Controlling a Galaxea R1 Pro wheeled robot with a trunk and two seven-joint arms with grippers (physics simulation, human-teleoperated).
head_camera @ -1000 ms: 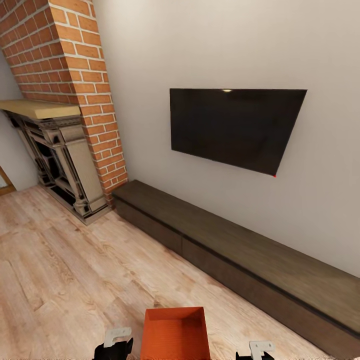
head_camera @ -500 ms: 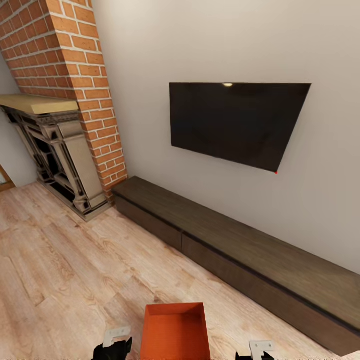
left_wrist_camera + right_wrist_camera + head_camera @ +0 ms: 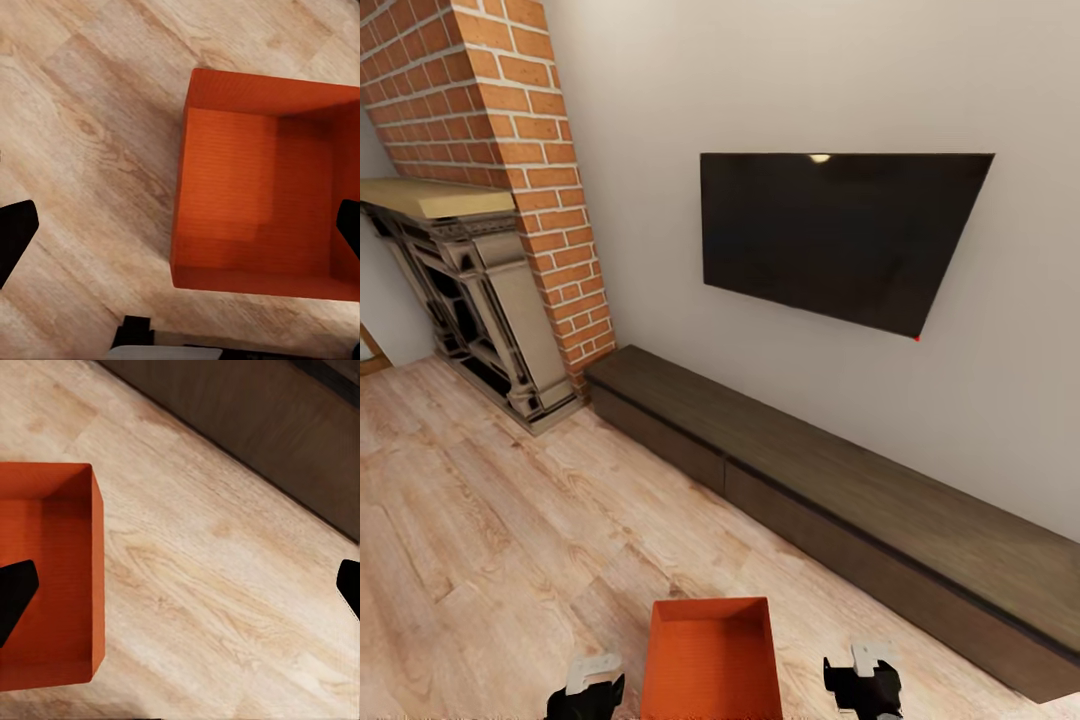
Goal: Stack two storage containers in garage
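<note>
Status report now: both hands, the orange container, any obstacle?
Left hand and right hand open, flanking the storage container, not gripping. Container on the wood floor. Low TV cabinet ahead.

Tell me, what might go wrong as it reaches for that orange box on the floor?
The orange box sits between both end effectors, left and right, with neither touching it. An uneven squeeze on its thin walls could tip or slide it across the smooth wood floor. The low dark cabinet stands close ahead, so turning while carrying might clip it.
</note>
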